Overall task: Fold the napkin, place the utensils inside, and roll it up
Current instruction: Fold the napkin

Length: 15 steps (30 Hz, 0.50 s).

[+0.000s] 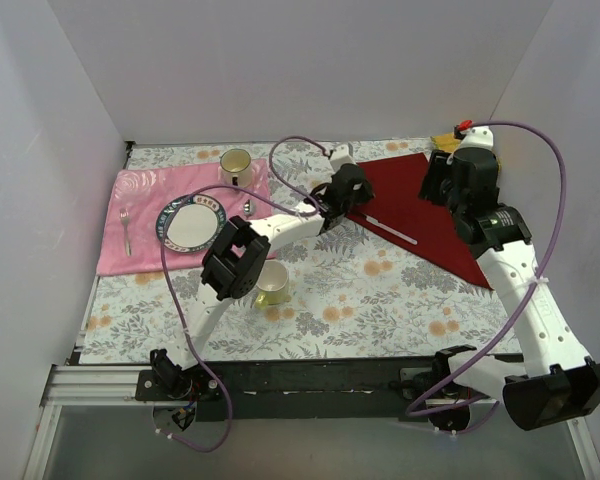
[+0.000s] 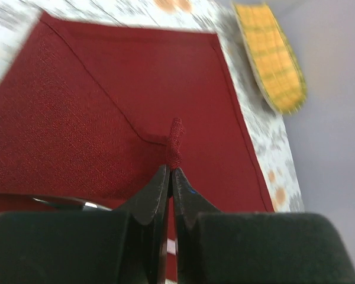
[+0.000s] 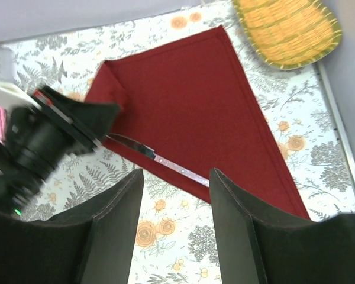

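Note:
The dark red napkin (image 1: 410, 215) lies spread at the back right of the table. Its left corner (image 2: 176, 142) is raised in a small pinch. My left gripper (image 2: 171, 170) is shut on that corner, at the napkin's left end (image 1: 348, 205). A slim knife (image 3: 165, 163) lies along the napkin's near left edge (image 1: 385, 228), just right of the left fingers. My right gripper (image 3: 176, 177) hangs open and empty high above the napkin's back right edge. A small fork (image 1: 126, 230) lies far left on the pink cloth.
A pale pink cloth (image 1: 140, 215) at the left carries a plate (image 1: 191, 222). One cup (image 1: 235, 165) stands behind the plate, another (image 1: 272, 285) beneath the left arm. A yellow woven basket (image 3: 287, 26) lies by the back right wall. White walls enclose the table.

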### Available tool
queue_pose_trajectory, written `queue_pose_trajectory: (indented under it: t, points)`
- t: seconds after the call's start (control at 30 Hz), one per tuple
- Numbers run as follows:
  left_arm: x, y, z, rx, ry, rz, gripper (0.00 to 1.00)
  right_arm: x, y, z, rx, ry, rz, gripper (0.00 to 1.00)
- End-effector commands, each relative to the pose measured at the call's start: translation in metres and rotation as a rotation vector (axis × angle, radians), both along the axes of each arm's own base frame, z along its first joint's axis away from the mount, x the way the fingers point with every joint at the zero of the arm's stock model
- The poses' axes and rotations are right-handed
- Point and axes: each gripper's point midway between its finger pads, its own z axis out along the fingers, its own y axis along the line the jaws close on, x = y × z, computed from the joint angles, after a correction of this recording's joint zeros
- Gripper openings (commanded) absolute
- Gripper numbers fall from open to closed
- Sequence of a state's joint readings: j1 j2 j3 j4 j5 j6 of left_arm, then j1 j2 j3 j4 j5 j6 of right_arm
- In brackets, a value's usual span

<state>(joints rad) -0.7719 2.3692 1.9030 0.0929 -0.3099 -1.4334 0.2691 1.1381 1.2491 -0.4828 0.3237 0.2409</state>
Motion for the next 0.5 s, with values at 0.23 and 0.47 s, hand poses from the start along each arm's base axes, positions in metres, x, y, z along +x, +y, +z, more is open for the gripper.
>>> queue_pose_trajectory:
  t: [0.23, 0.47]
  points:
    - [-0.063, -0.062, 0.030, 0.007, -0.070, -0.181, 0.00, -0.024, -0.023, 0.041, -0.002, -0.121, -0.073, 0.56]
    - [-0.073, -0.073, 0.013, 0.037, -0.056, -0.210, 0.00, -0.029, -0.027, 0.041, -0.007, -0.128, -0.080, 0.56]
